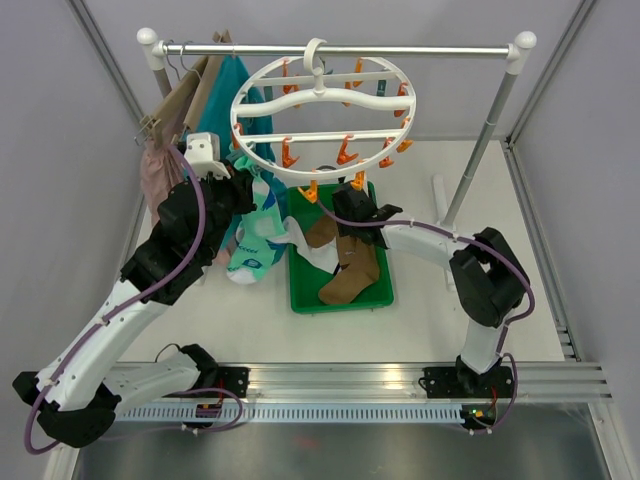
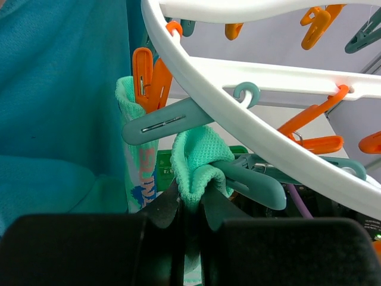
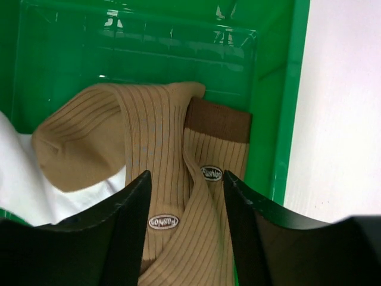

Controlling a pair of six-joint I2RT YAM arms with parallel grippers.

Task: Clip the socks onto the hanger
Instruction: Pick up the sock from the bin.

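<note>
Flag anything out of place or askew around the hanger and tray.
Nothing damaged or spilled. A white sock seems to hang over the left rim of the green tray instead of lying inside with the brown socks. The mint sock in the left gripper is bunched up.

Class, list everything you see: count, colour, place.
rail: one, silver, at back
ring hanger: one, white, hooked on rail
clip pegs: many, orange and teal, on hanger
tray: one, green, on table
mint patterned socks: two, mint-teal, at hanger's left side
brown socks: two, tan, in tray
white sock: one seen, white, in tray
teal garment, pink garment: one each, rail's left end
left gripper: one, black, shut on mint sock
right gripper: one, black, open above brown socks
</note>
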